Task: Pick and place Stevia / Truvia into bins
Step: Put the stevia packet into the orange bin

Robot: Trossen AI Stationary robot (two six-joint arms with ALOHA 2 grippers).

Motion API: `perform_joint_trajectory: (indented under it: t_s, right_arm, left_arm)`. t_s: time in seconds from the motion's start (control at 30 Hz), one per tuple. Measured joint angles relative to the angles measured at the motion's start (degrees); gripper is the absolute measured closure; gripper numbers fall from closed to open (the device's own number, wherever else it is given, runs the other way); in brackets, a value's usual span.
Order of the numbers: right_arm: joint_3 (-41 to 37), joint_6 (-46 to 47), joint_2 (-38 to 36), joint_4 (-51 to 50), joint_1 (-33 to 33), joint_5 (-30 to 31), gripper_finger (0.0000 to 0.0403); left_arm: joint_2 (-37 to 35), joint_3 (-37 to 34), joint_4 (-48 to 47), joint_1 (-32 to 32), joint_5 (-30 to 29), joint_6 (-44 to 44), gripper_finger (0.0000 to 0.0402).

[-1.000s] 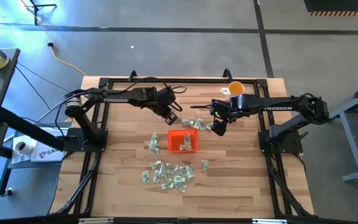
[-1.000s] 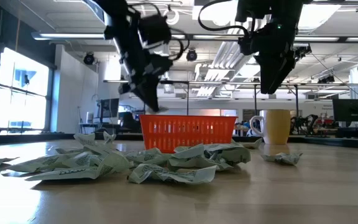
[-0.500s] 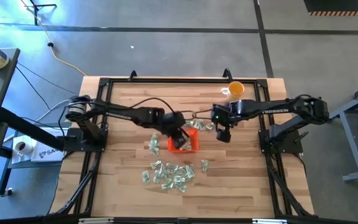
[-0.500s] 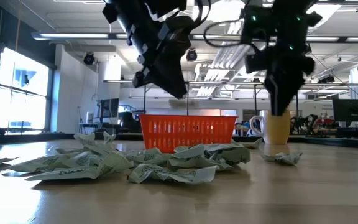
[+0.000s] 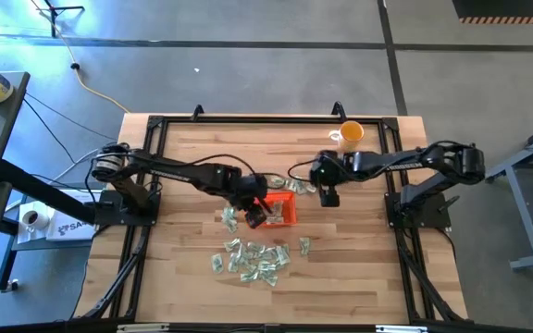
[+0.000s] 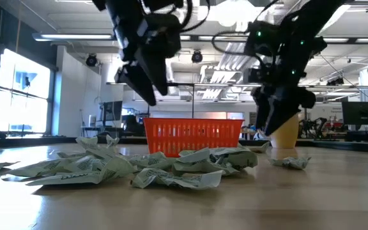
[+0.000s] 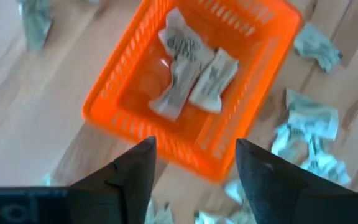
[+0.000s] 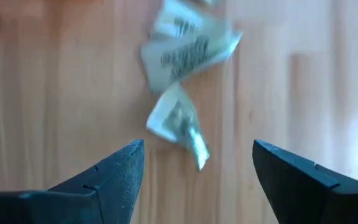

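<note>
The nearest loose packets [image 5: 253, 259] lie in a heap on the counter [image 5: 183, 277] at the front, at about 6 o'clock from the tray [image 5: 280, 212], with one stray [image 5: 304, 246] off to its right and a small clump [image 5: 229, 218] at the tray's 9 o'clock.

The left claw [image 5: 256, 215] hangs over the tray's left edge, fingers spread and empty. In its wrist view the tray [image 7: 114, 109] sits just ahead of the fingertips, with three or so packets [image 7: 191, 78] lying inside it. So for this arm the drop looks done, and the clump at the tray's 9 o'clock is its closest next pick.

Farther back, the right claw [image 5: 327, 195] hovers at the tray's 2 o'clock, also spread and holding nothing. Its wrist view shows two crumpled packets [image 8: 182, 74] on bare wood, straight ahead and centred between the fingers. The nearer one [image 8: 178, 124] runs lengthwise away from the claw, roughly along the finger line, so a straight descent should bracket its narrow width. In the high view these packets [image 5: 302, 186] lie just behind the tray's far right corner, and the right arm is plainly the nearer one to them.
</note>
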Motion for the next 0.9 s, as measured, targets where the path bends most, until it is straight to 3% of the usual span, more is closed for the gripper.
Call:
perform_joint_trajectory:
  t_s: [0.37, 0.5, 0.73, 0.9]
  right_arm:
    - [4.1, -1.2, 10.7, -1.5, -3.4, -4.5, 0.0182]
    - [6.1, -1.1, 12.2, -4.8, -5.3, -7.3, 0.0243]
    - [6.7, 3.2, 12.2, -8.9, -7.3, -8.7, 0.0384]
    - [11.4, 9.0, 10.4, -16.5, -4.7, -9.6, 0.0386]
  left_arm:
    - [-4.8, 0.0, -10.3, -2.7, -6.5, -6.9, 0.0233]
    - [-4.8, 0.0, -12.8, -2.6, -6.6, -7.4, 0.0253]
    - [-5.5, 0.0, -15.5, -2.6, -7.2, -9.2, 0.0286]
    - [-6.8, -0.1, -19.0, -2.6, -8.8, -10.4, 0.0308]
